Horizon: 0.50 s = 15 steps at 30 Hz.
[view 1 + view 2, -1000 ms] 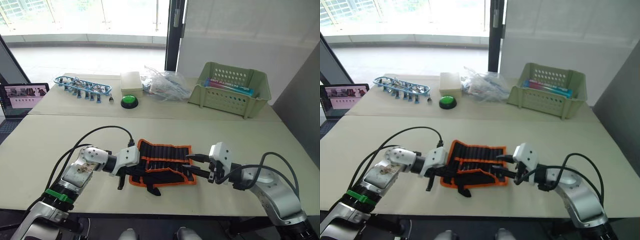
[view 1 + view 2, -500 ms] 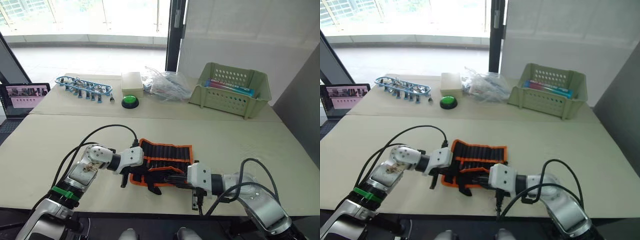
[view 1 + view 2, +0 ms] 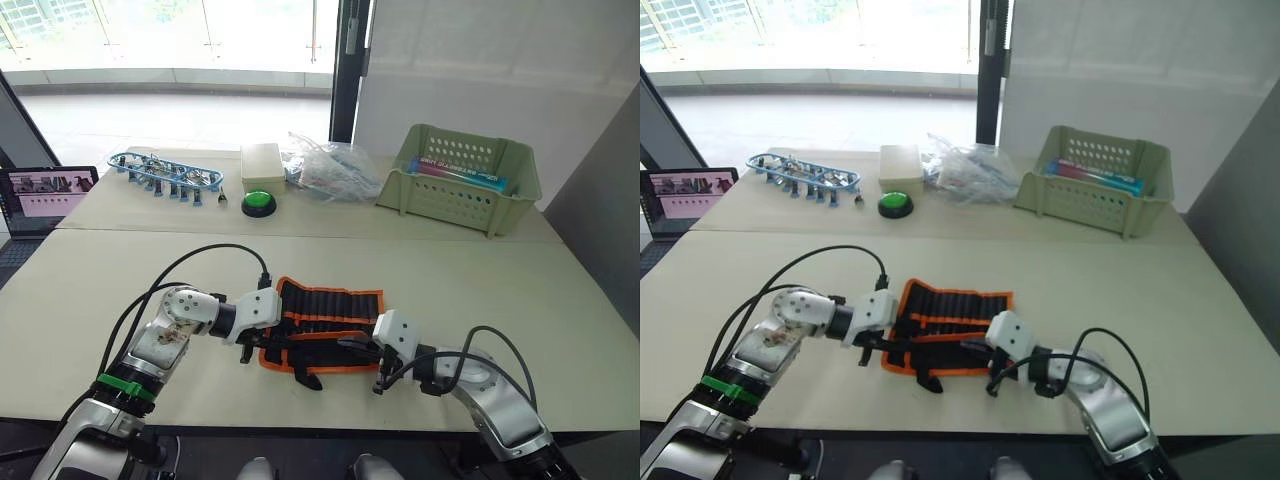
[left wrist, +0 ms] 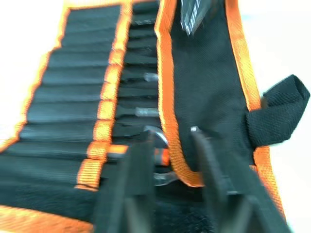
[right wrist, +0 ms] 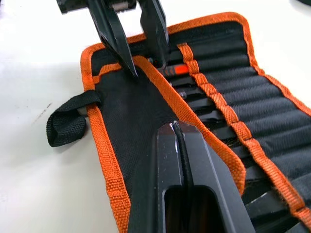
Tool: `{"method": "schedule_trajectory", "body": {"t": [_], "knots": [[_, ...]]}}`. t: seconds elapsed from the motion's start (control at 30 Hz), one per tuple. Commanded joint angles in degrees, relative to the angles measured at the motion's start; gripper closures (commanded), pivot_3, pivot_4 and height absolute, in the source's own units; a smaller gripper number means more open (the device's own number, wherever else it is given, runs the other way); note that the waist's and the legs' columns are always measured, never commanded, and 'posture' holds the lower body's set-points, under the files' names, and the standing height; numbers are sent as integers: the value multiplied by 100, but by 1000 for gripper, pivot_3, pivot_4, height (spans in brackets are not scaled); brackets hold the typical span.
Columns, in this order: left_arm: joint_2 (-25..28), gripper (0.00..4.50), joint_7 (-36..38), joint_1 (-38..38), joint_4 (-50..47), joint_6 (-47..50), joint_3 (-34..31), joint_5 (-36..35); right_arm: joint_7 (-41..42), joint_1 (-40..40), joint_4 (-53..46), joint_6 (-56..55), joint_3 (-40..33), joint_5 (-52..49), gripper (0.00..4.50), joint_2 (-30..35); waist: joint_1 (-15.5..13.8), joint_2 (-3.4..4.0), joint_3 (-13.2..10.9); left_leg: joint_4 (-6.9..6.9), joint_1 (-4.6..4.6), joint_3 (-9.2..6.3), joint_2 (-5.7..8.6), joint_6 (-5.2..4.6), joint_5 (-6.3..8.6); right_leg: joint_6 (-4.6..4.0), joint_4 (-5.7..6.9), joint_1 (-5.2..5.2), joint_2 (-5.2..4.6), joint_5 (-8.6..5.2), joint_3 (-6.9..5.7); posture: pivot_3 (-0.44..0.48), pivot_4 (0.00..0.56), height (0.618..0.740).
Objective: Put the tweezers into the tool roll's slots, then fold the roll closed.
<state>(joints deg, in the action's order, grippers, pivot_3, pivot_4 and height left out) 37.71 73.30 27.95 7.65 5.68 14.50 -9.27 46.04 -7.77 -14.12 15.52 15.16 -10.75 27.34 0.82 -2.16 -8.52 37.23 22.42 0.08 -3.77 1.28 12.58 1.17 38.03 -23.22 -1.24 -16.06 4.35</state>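
Note:
The tool roll [image 3: 330,305] lies open on the near table, black with orange edging, its near flap [image 5: 141,111] folded up over the slot ends. Several tweezers [image 4: 144,112] sit in the slots under the orange strip, only their ends showing. My left gripper [image 4: 170,143] is open at the roll's left end, one finger on each side of the flap's orange edge. My right gripper [image 5: 177,130] is shut, its tip resting on the flap's middle and pointing toward the left gripper [image 5: 136,48]. The strap loop [image 5: 68,121] lies on the table by the near edge.
On the far table stand a green plastic basket [image 3: 460,180], a crumpled plastic bag [image 3: 330,165], a white box [image 3: 262,165], a green button [image 3: 259,203] and a blue rack of clips [image 3: 165,172]. A laptop [image 3: 45,190] sits at far left.
My right gripper has come in from the roll's right end, leftward over the near flap. My left gripper has shifted slightly right onto the roll's left end.

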Motion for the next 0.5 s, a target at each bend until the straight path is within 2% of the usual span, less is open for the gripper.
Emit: {"method": "schedule_trajectory", "body": {"t": [0.03, 0.07, 0.13, 0.17, 0.33, 0.47, 0.5], "knots": [[108, 1580, 106, -115, -348, 166, -426, -471, -76, 69, 23, -18, 6, 43, 4500, -59, 15, 0, 0, 0, 0, 0, 0, 0, 0, 0, 0, 0, 0, 0, 0, 0, 150, 738], [118, 1304, 124, -162, -448, 302, -545, -644, -91, 72, 42, -8, -4, 41, 4500, -77, 17, 0, 0, -1, 0, 0, 0, 0, 0, 0, -1, 0, 0, 0, 1, 0, 150, 738], [132, 1304, 147, -272, -650, 542, -752, -962, -121, 87, 57, 17, -20, 31, 4500, -111, 20, 1, -1, -1, 1, 1, -1, 0, 0, 0, 0, -2, 0, 0, 0, 0, 150, 738], [110, 1475, 141, -384, -807, 682, -873, -1183, -150, 100, 81, 41, -49, 8, 4500, -146, 20, 1, -1, -2, 1, 0, -2, 0, 0, 0, 0, -2, 0, 0, 0, 0, 150, 738], [-31, 3093, 63, -838, -1231, 983, -1017, -1624, -184, 205, 92, 91, -152, -53, 4500, -183, 20, 2, -1, -2, 0, 0, -2, 0, 0, 0, 0, -1, -1, 0, 0, 0, 150, 738], [-458, 4444, -484, -1212, -1311, 921, -870, -1449, -316, 386, 53, 121, -232, -88, 4500, -248, 1, 1, -1, -1, -2, 1, -1, 0, 0, 0, -2, 2, -2, 0, 1, 0, 150, 738], [-570, 4479, -637, -1305, -1302, 870, -796, -1339, -348, 424, 27, 125, -223, -87, 4500, -260, -1, 1, -1, -1, -2, 1, -1, 0, 0, 0, -3, 3, -2, 0, 1, 0, 150, 738]]}}
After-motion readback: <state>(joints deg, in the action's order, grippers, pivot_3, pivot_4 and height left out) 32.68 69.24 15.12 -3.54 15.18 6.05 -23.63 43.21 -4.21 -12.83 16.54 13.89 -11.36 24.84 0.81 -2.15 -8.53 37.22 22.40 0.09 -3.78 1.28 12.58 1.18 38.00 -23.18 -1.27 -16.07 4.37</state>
